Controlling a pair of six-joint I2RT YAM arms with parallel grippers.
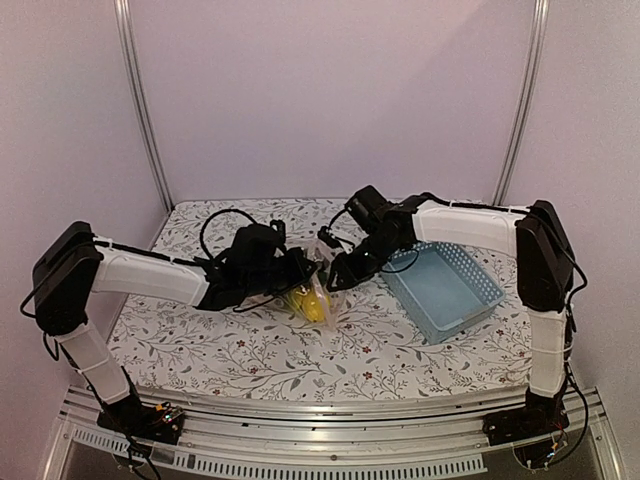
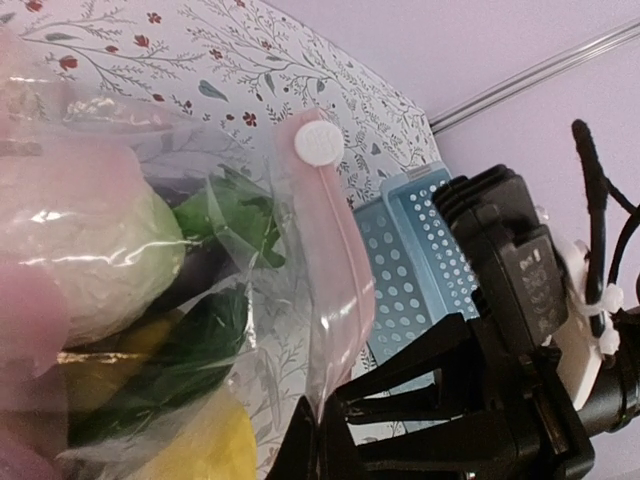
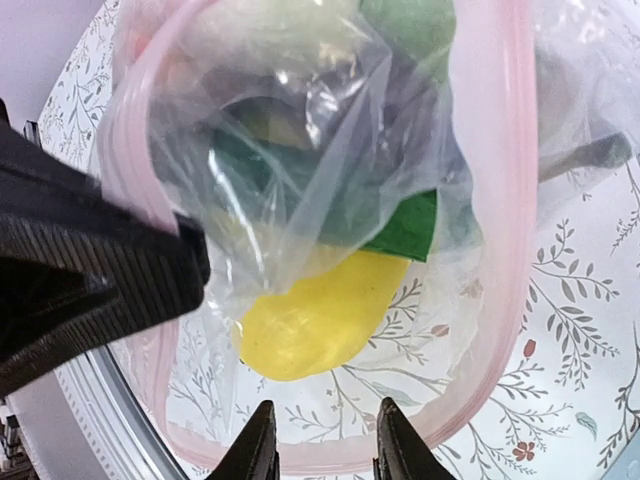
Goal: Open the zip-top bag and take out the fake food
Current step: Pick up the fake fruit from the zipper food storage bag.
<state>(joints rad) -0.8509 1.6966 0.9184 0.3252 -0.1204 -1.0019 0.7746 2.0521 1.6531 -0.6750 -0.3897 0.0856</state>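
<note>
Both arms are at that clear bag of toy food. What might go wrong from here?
1. The left pincer clamps only the thin pink rim of the zip-top bag; that slippery film may slide out.
2. The right pincer is part open at the bag's mouth and holds nothing yet; it may snag the rim.
3. The fake food lies near the gaping mouth and might tumble out across the table.

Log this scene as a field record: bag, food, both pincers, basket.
zip-top bag: between the two arms, pink-rimmed mouth open
fake food: all inside the bag; a yellow piece and green leafy pieces show
left pincer: shut on the bag's rim
right pincer: part open at the bag's mouth; holding nothing yet
basket: light blue, to the right of the bag, apart from it
</note>
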